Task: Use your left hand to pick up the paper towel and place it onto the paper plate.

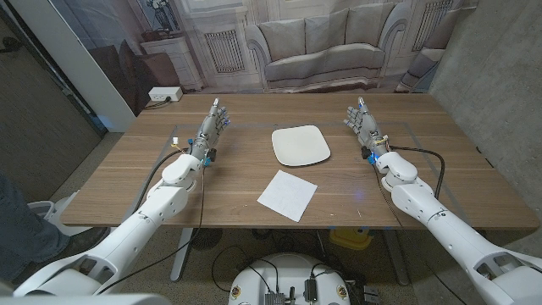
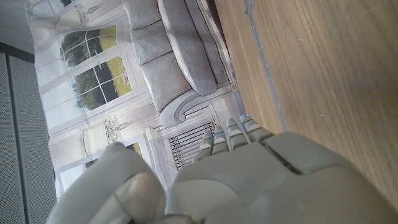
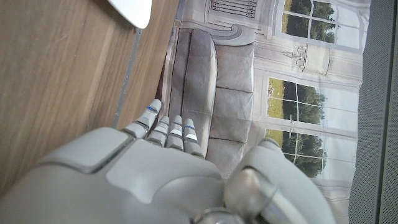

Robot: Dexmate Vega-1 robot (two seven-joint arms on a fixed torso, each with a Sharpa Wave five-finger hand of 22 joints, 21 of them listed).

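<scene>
A white square paper towel [image 1: 287, 195] lies near the table's front edge, at the middle. Behind it sits a white paper plate [image 1: 300, 145], whose corner [image 3: 132, 10] also appears in the right wrist view. My left hand [image 1: 213, 127] stands at the left of the table, fingers apart and pointing away, holding nothing; it is well to the left of the towel. From the left wrist view I see its back [image 2: 249, 180] over bare wood. My right hand [image 1: 363, 124] stands at the right of the plate, open and holding nothing, its back [image 3: 137, 180] close to the camera.
The wooden table [image 1: 127, 182] has bare wood left and right of the towel. A white power strip [image 1: 165, 95] sits on the table at the far left corner. A printed backdrop of a sofa hangs behind the table. A person's leg [image 1: 21, 229] is at the left edge.
</scene>
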